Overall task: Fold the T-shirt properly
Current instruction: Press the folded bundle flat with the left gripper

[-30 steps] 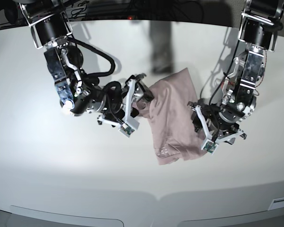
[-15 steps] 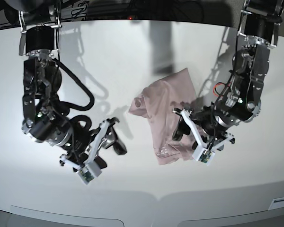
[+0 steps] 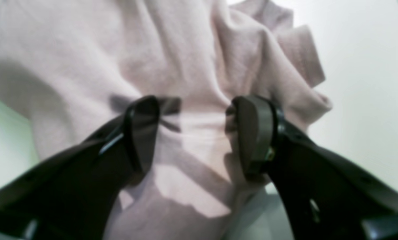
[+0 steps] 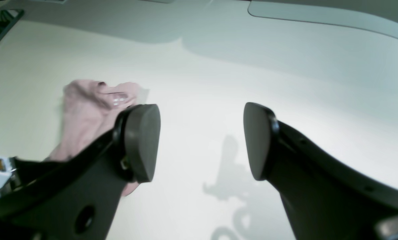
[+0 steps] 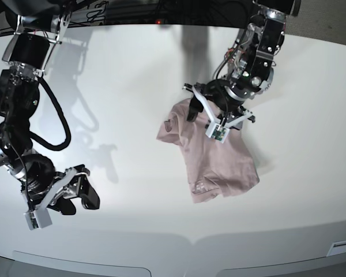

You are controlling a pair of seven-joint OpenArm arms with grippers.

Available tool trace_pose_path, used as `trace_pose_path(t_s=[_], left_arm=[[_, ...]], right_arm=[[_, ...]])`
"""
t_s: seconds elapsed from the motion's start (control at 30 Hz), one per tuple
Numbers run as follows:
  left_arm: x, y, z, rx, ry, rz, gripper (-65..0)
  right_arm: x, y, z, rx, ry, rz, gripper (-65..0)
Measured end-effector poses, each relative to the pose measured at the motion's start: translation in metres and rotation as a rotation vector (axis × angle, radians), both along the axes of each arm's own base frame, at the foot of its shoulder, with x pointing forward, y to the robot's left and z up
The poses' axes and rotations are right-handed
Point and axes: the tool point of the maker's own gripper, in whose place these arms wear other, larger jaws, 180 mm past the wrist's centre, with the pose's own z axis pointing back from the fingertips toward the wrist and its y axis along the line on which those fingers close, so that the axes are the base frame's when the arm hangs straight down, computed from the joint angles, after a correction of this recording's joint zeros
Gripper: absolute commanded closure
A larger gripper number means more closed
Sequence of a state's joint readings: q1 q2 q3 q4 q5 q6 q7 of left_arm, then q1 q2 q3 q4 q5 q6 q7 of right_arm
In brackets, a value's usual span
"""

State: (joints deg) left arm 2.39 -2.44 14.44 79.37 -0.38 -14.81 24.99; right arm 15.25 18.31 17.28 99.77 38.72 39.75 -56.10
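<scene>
**Both tools spread wide, one over the T-shirt and one far from it**

The T-shirt (image 5: 210,153) lay crumpled on the white surface (image 5: 132,75), roughly at its middle in the base view. It was bunched into an uneven, partly folded heap, with a sleeve or corner sticking out on the side toward the right arm and a small pale mark near the hem that faced the surface's near edge.

The left tool (image 5: 203,105) hung over the far end of the T-shirt, its jaws spread apart. In the left wrist view the left tool (image 3: 195,133) showed its two dark fingertips (image 3: 143,130) close above the wrinkled T-shirt (image 3: 172,60), with cloth visible between them and nothing gripped; whether the tips touched the fabric could not be told.

The right tool (image 5: 83,193) sat well apart from the T-shirt, near the front edge of the surface. In the right wrist view the right tool (image 4: 202,143) was likewise released, with bare surface (image 4: 285,83) between the jaws, and the T-shirt (image 4: 92,110) appeared beyond one fingertip.
</scene>
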Motion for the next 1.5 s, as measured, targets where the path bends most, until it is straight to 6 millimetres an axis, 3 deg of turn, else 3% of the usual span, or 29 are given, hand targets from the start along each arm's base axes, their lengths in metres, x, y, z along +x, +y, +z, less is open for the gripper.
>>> trace_pose_path(t_s=[0.13,0.37,0.5,0.7,0.77,0.93,1.03,1.17,1.33,1.4,1.5], left_arm=[[0.01,0.021,-0.008,0.02,-0.024,-0.023,-36.9],[0.013,0.075,-0.012,0.102,-0.025,-0.007,-36.9],[0.012,0.081,-0.008,0.124,0.006,0.014,-36.9],[0.009,0.085,0.016,0.228,0.007,-0.001,-36.9],[0.013,0.082,0.034,0.241,-0.026,-0.011,-36.9],[0.028,0.057,0.101,0.145,-0.194,-0.032,-36.9],[0.034,0.046,0.126,0.07,-0.289,-0.039,-36.9],[0.041,0.04,0.128,0.037,-0.315,-0.028,-36.9],[0.084,0.018,0.146,-0.037,-0.367,-0.002,-36.9],[0.1,0.016,0.137,-0.034,-0.337,0.014,-36.9],[0.114,0.018,0.103,-0.016,-0.238,0.035,-36.9]], right_arm=[[0.0,-0.011,0.002,-0.035,0.0,-0.011,-39.0],[0.0,-0.011,0.002,-0.035,0.0,-0.01,-39.0],[0.0,-0.011,0.002,-0.035,0.0,-0.01,-39.0],[0.0,-0.011,0.002,-0.036,0.001,-0.01,-39.0],[-0.001,-0.011,0.0,-0.04,0.007,-0.01,-39.0],[-0.001,-0.01,0.0,-0.034,0.007,-0.009,-39.0],[-0.001,-0.009,0.0,-0.032,0.007,-0.009,-39.0],[-0.001,-0.009,-0.001,-0.035,0.014,-0.008,-39.0],[-0.003,-0.009,-0.005,-0.042,0.033,-0.006,-39.0],[-0.005,-0.01,-0.009,-0.05,0.049,-0.007,-39.0],[-0.01,-0.009,-0.017,-0.047,0.072,-0.004,-39.0]])
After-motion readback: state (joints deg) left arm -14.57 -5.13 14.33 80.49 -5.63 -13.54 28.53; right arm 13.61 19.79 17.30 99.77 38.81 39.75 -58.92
